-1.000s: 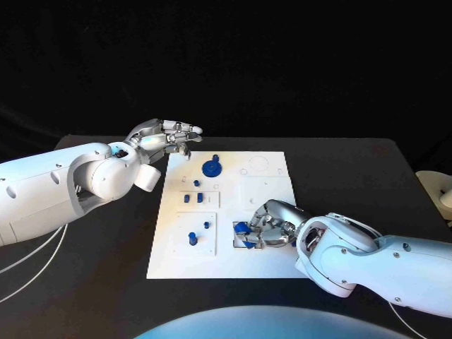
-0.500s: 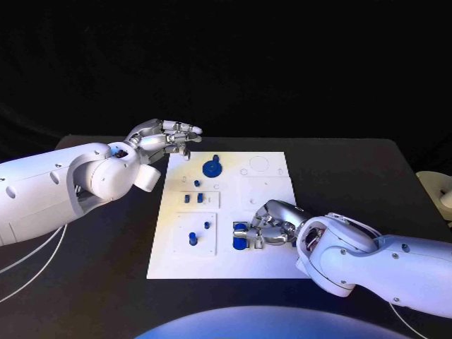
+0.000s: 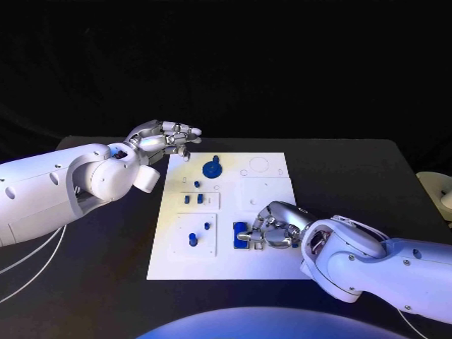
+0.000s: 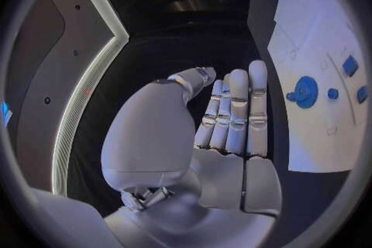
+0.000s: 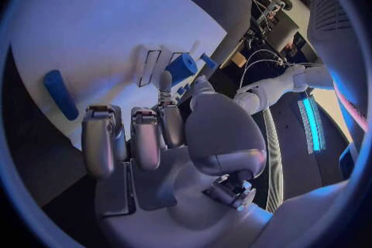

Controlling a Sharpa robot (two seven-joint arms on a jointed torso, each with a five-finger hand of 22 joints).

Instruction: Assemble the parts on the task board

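Reaching in from the left, left arm (image 3: 53,194): it stretches over the black table (image 3: 359,176) toward the far-left corner of the board.
Left hand (image 3: 163,139): it hovers just past that corner; the left wrist view (image 4: 232,118) shows its fingers straight and pressed side by side, thumb alongside, holding nothing.
Board (image 3: 262,191): a white plate lying flat mid-table, long side running away from the robot.
Disc (image 3: 212,169): a round blue part with a raised hub, on the board's far-left area, near the left hand but apart from it; it also appears in the left wrist view (image 4: 304,91).
Small parts: two short blue pieces (image 3: 193,198) sit in an outlined box on the board's left side, and two more (image 3: 193,239) in the box nearer the robot.
Block (image 3: 240,233): a blue part in the board's near-middle area, touching the right hand's fingertips.
Right hand (image 3: 270,226): it is held over the board's near-right area, fingers curled toward the block; whether it actually grips the block cannot be told.
Right wrist view: fingers (image 5: 147,136) bent over the white board (image 5: 85,25), a blue part (image 5: 183,66) just beyond the fingertips, and a blue peg (image 5: 59,94) lying well to one side.
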